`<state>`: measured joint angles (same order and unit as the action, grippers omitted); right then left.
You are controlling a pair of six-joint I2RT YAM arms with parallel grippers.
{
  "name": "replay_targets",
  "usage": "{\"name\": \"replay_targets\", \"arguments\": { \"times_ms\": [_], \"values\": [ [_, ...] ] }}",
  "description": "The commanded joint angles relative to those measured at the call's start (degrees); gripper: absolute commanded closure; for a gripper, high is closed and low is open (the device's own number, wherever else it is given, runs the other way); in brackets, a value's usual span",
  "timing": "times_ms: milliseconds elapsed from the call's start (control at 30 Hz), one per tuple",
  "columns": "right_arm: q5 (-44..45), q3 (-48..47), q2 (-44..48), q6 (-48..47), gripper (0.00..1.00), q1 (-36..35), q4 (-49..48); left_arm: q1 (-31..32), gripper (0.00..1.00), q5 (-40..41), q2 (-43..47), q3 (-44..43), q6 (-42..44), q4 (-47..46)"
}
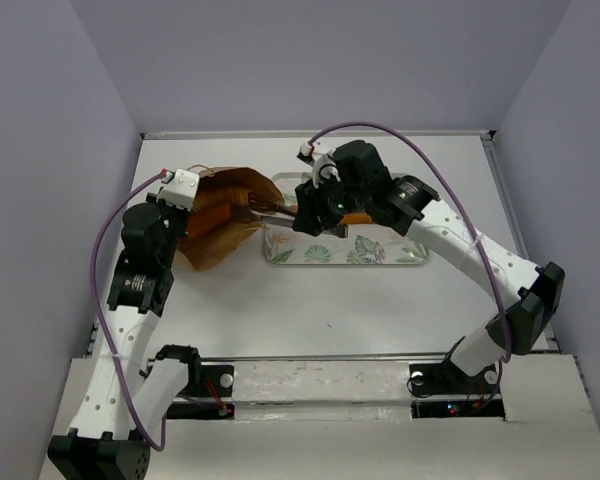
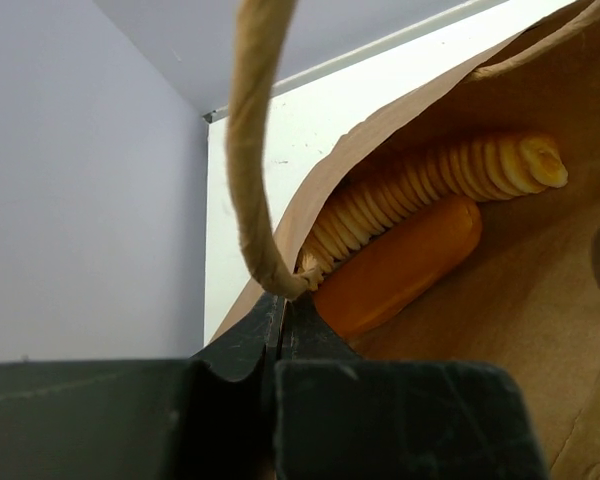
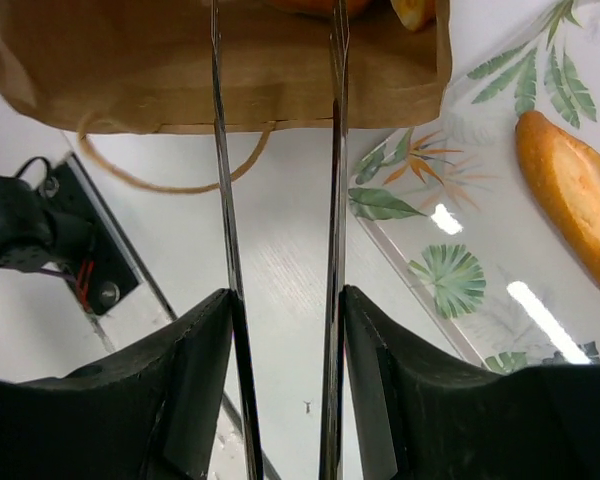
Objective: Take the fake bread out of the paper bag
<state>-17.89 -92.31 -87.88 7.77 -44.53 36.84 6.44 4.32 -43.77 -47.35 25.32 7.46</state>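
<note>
The brown paper bag point(image 1: 218, 215) stands upright at the left, mouth facing up. My left gripper point(image 1: 185, 185) is shut on the bag's rim by a handle point(image 2: 248, 150); its jaws point(image 2: 280, 305) pinch the paper. Inside the bag lie a ridged golden loaf point(image 2: 430, 180) and a smooth orange loaf point(image 2: 400, 265). My right gripper point(image 1: 320, 205) holds metal tongs point(image 3: 335, 150), whose two arms run forward into the bag's mouth point(image 3: 230, 60). Another orange loaf point(image 3: 575, 200) lies on the tray.
The leaf-patterned tray point(image 1: 380, 252) sits right of the bag, partly under my right arm. The bag's other loop handle point(image 3: 170, 180) hangs from its rim. Grey walls enclose the table on three sides.
</note>
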Motion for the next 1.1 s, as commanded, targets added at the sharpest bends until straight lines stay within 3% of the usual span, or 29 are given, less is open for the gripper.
{"name": "replay_targets", "arguments": {
  "times_ms": [0, 200, 467, 1067],
  "values": [
    [7.9, -5.3, -4.0, -3.2, 0.48, -2.7, 0.6, 0.1, 1.0, -0.2, 1.2, 1.5, 1.5, -2.1],
    [16.1, -12.2, -10.9, -1.4, 0.49, -4.1, 0.3, 0.2, 1.0, -1.9, 2.5, 1.5, 2.4, -2.0],
    [26.4, -15.5, -13.3, 0.7, 0.48, -4.6, 0.4, 0.2, 1.0, -4.0, 3.0, 1.7, 2.8, -2.1],
    [30.4, -20.2, -22.3, 1.3, 0.46, -5.7, 1.1, 0.2, 1.0, -10.6, 2.7, -1.3, -2.6, -2.2]
  ]
}}
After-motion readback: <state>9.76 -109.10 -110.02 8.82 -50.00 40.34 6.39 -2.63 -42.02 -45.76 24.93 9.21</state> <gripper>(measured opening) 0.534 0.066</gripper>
